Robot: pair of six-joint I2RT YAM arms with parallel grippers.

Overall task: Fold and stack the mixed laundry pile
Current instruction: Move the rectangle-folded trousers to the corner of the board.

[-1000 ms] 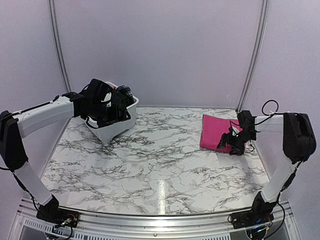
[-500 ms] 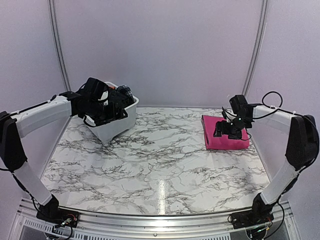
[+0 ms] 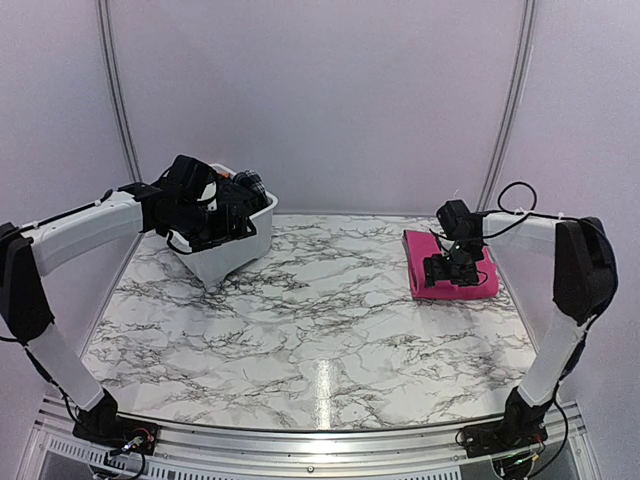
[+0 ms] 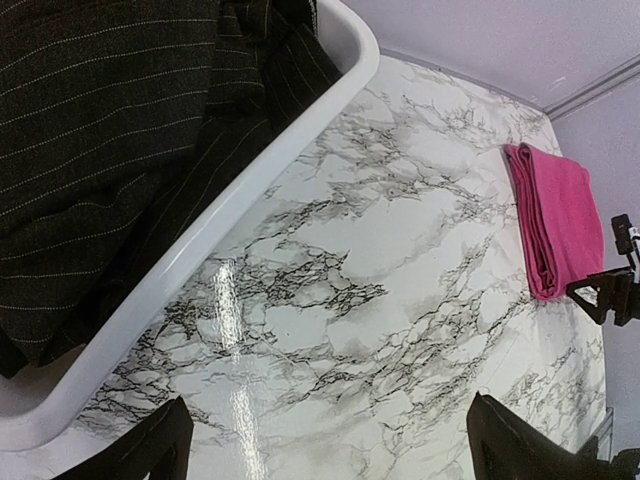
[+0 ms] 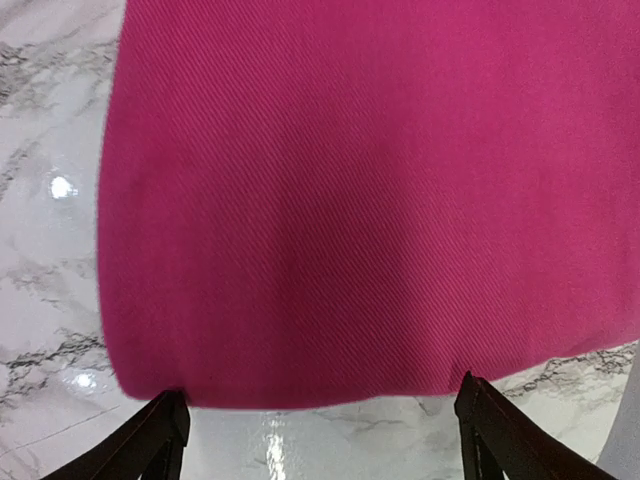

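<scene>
Evidently, one garment is still being dealt with: the large magenta-pink cloth is seen folded into a flat rectangle at the far right of the white, grey-veined marble table. The right gripper is held just above the cloth's edge, its jaws spread wide with nothing caught between them. At the far left, the black thin-pinstriped shirt is found bundled inside the white plastic tub, well apart from the folded cloth. The left gripper is poised by the tub's rim, its jaws likewise fully parted and empty. The step in hand is judged to be the right gripper's work on the magenta-pink cloth. To fetch the next garment, the left gripper would need to be brought down into the tub and closed on a fold of the shirt, so that it can be lifted out and spread on the bare marble.
</scene>
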